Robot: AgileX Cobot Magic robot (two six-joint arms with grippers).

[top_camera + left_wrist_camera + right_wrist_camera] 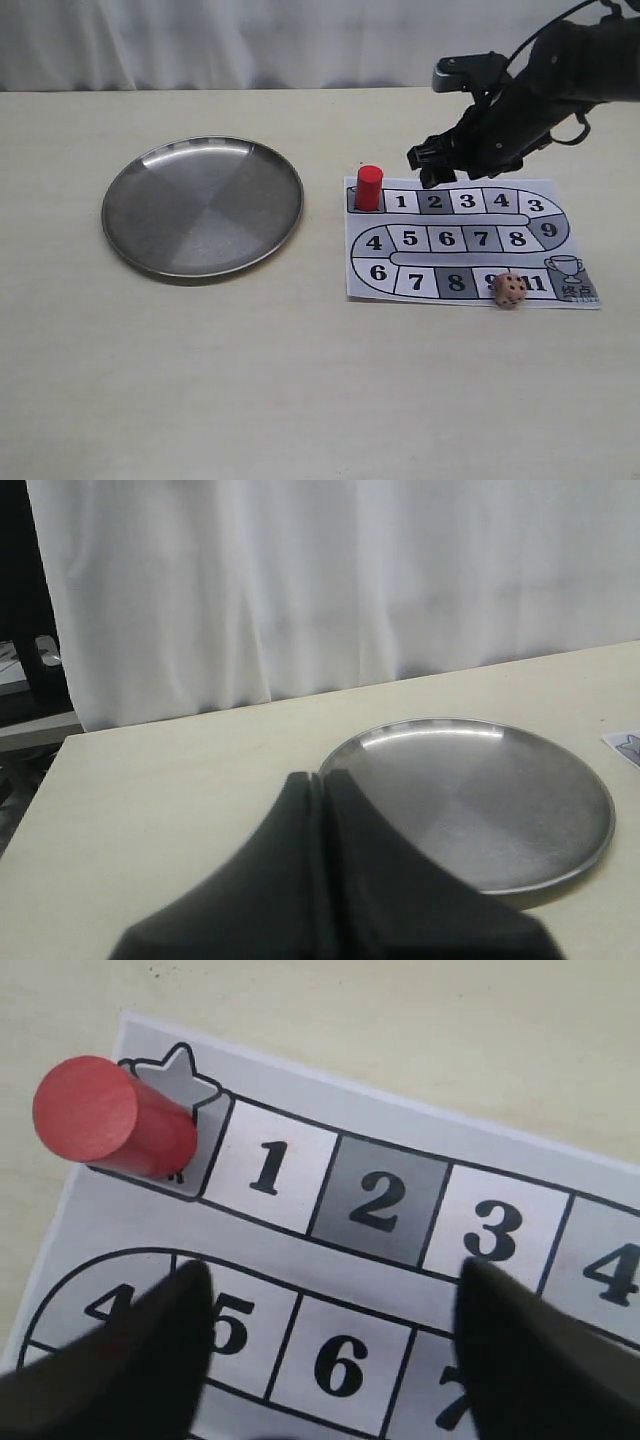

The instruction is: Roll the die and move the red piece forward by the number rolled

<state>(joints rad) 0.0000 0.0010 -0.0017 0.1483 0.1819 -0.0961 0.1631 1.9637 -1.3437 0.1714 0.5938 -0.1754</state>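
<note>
The red piece stands upright on the star start square at the top left of the paper game board. The pinkish-tan die rests at the board's near edge, between squares 9 and 11. My right gripper hangs open above the board's first row, a short way right of the red piece, with nothing between its fingers. My left gripper is shut and empty, raised well above the table; the exterior view does not show it.
A round steel plate lies left of the board. A white curtain hangs behind the table's far edge. The right arm reaches in from the upper right.
</note>
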